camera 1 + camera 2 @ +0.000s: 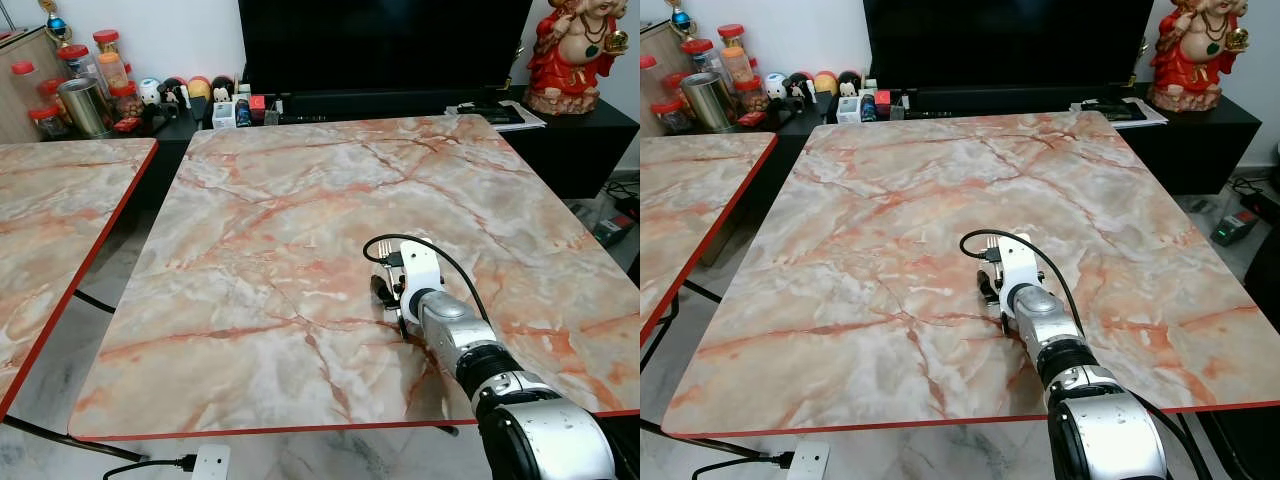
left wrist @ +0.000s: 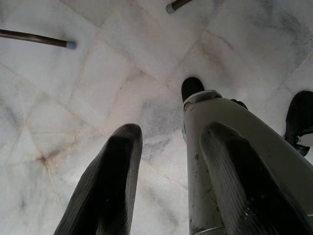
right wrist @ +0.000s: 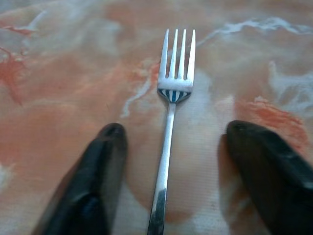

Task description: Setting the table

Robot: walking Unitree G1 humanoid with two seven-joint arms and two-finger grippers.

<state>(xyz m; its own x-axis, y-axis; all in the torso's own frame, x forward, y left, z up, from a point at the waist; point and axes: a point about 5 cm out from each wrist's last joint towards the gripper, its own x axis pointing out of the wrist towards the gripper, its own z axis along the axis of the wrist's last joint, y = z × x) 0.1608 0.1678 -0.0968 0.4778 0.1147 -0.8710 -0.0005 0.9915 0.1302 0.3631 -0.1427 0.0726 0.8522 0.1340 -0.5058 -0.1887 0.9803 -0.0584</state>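
A silver fork (image 3: 169, 132) with a blue-striped neck lies flat on the marble table (image 1: 300, 200), tines pointing away from me. My right gripper (image 3: 176, 128) hovers low over its handle, open, one black finger on each side and neither touching it. From the head view, the right gripper (image 1: 393, 290) sits near the table's front right, and the fork's tines (image 1: 384, 244) peek out just beyond it. The left gripper (image 2: 172, 129) hangs open beside my leg, pointing at the floor.
A second marble table (image 1: 60, 200) stands to the left across a narrow gap. Behind are a dark TV (image 1: 380, 40), a black cabinet with jars (image 1: 90, 80) and a red statue (image 1: 570, 50). A power strip (image 1: 210, 462) lies on the floor.
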